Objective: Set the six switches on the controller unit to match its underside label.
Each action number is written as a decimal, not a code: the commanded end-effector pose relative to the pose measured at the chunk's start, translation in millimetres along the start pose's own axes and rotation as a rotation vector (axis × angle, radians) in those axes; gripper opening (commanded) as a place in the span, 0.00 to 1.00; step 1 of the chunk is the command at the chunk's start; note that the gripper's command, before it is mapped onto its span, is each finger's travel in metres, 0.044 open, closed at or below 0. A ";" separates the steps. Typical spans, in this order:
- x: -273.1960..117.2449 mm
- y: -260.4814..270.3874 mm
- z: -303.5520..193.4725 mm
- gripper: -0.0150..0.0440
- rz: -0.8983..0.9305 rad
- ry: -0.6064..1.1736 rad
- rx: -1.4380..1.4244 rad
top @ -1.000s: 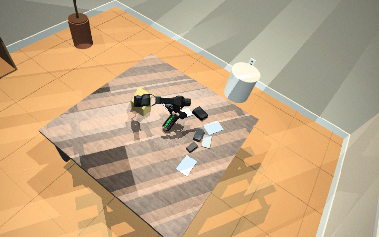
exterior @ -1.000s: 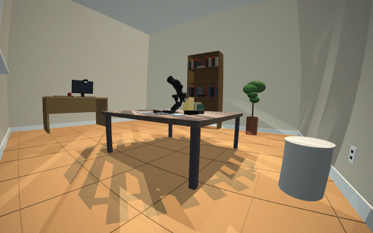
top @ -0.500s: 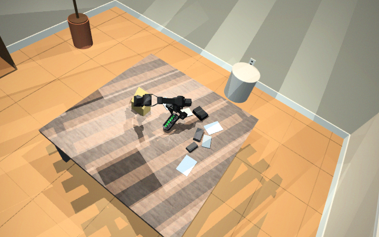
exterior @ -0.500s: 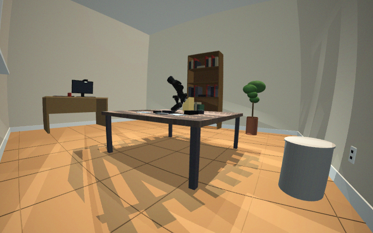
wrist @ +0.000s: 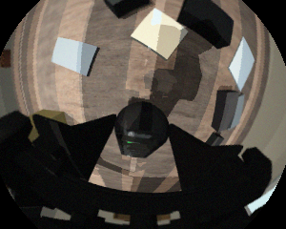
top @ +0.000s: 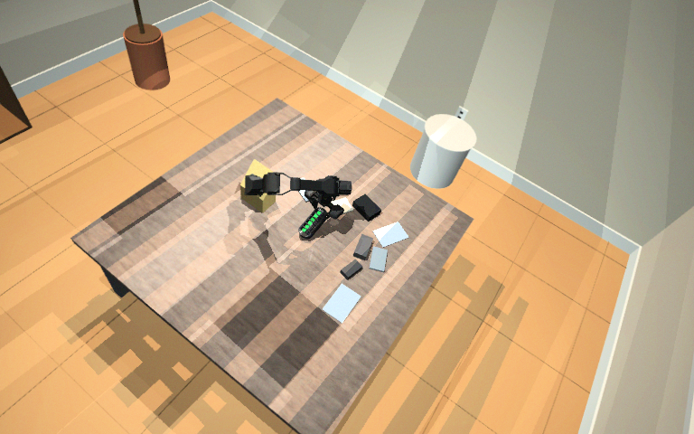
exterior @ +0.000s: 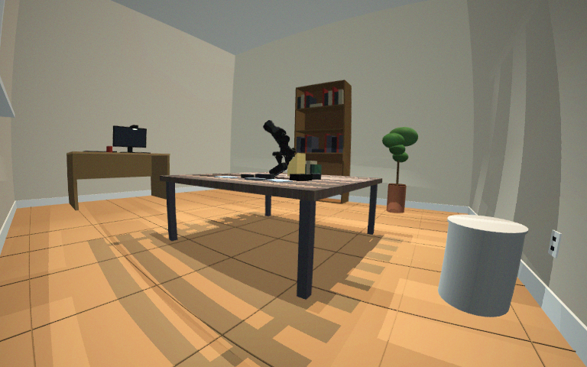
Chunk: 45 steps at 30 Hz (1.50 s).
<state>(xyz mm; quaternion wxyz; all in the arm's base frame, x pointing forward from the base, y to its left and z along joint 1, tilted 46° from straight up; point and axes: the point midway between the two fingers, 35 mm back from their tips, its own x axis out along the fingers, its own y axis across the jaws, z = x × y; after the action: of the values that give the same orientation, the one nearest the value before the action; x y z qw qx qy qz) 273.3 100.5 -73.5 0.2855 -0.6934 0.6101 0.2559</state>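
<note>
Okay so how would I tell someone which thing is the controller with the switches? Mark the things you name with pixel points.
Find the striped wooden table [top: 221,236] [exterior: 242,181], then the black robot arm [top: 307,184] [exterior: 280,138] on it. By the arm's hand is a dark, elongated controller unit [top: 313,223] with rounded ends. Green patches run in a row along it, which none of the plain dark blocks [top: 366,206] [top: 362,247] [top: 351,268] nearby have.

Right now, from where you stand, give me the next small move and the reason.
Probably roll the held controller unit further, keeping the grip, to bring its underside into a camera's sight: the top view shows green switch ends, but no view shows the label.
</note>
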 end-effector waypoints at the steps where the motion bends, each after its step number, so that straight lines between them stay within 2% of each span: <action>1: 4.2 -0.6 0.0 0.83 0.004 0.006 0.004; 45: 33.3 -0.6 16.8 0.83 0.003 0.007 0.004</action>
<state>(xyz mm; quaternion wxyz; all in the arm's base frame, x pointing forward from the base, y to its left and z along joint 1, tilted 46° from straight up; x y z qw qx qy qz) 277.2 92.0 -107.3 0.2882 -0.6900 0.6130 0.2549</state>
